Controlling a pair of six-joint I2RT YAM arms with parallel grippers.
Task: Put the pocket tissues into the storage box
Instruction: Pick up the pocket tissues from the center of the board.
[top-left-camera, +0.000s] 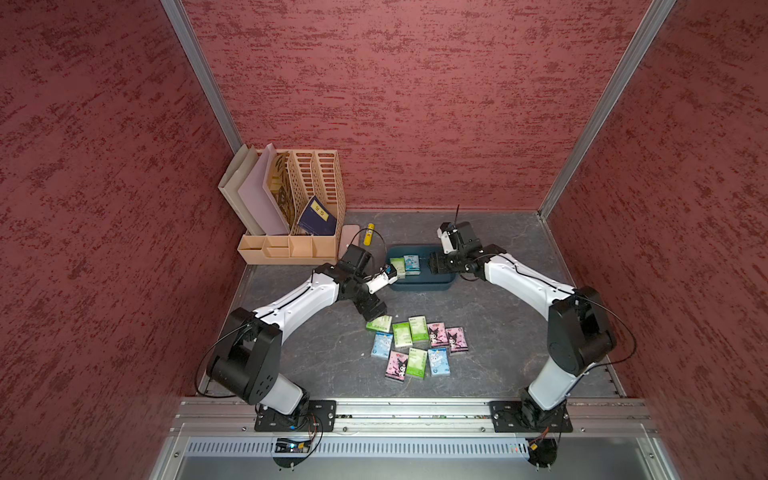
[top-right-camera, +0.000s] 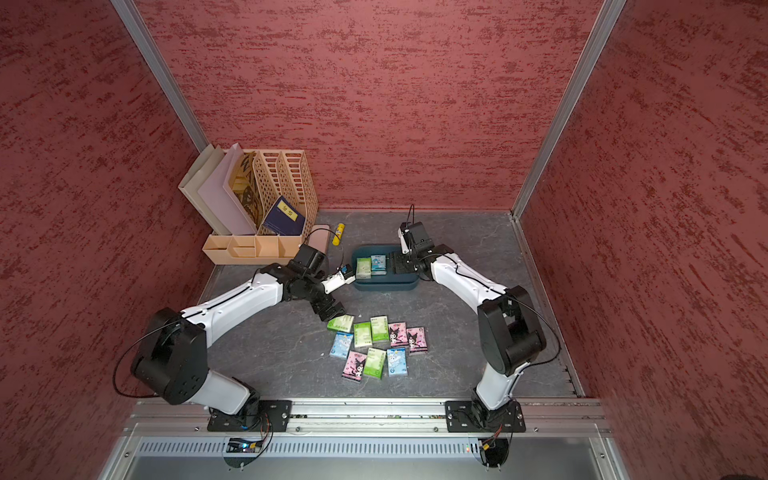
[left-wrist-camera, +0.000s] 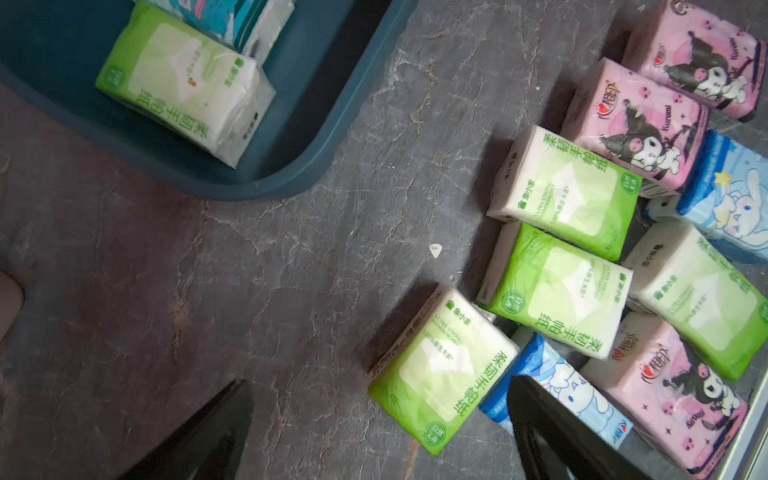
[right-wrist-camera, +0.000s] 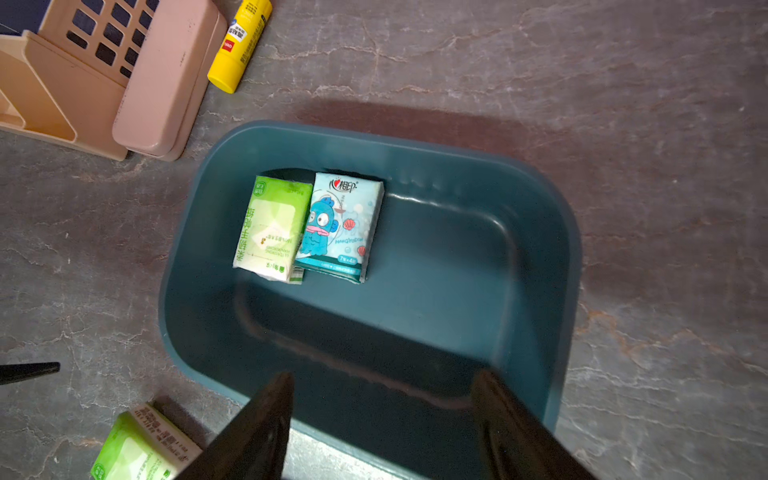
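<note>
While both arms bend at the elbow and lean in from the front rail, the left tool (top-left-camera: 374, 311) points down at the far-left corner of the loose pocket tissues (top-left-camera: 417, 363), its jaws spread wide and holding nothing. The right tool (top-left-camera: 433, 264) slants steeply down over the right end of the storage box (top-left-camera: 419, 286), jaws well apart and likewise empty. Nine packs lie flat in a tight cluster on the dark table (top-left-camera: 316, 365), between the box and the rail. Two more lie side by side, touching, inside the box toward its left end: a green pack (right-wrist-camera: 274, 228) and a teal pack (right-wrist-camera: 340, 226). In both top views the prints are only colours. The right wrist view shows the teal pack's blue fish cartoon, the word HANGYODON and the brand 心相印, plus a yellow glue stick (right-wrist-camera: 241, 45), a flat pink case (right-wrist-camera: 166, 79) and a corner of the beige desk organiser (right-wrist-camera: 54, 87). The left wrist view, where the left tool's black fingers (left-wrist-camera: 208, 432) flank one green pack of the cluster, reads 柔韧手帕纸 on the green ones and Kuromi on the pink packs (left-wrist-camera: 636, 124), while the pale blue packs (left-wrist-camera: 731, 199) carry a white long-eared cartoon.
</note>
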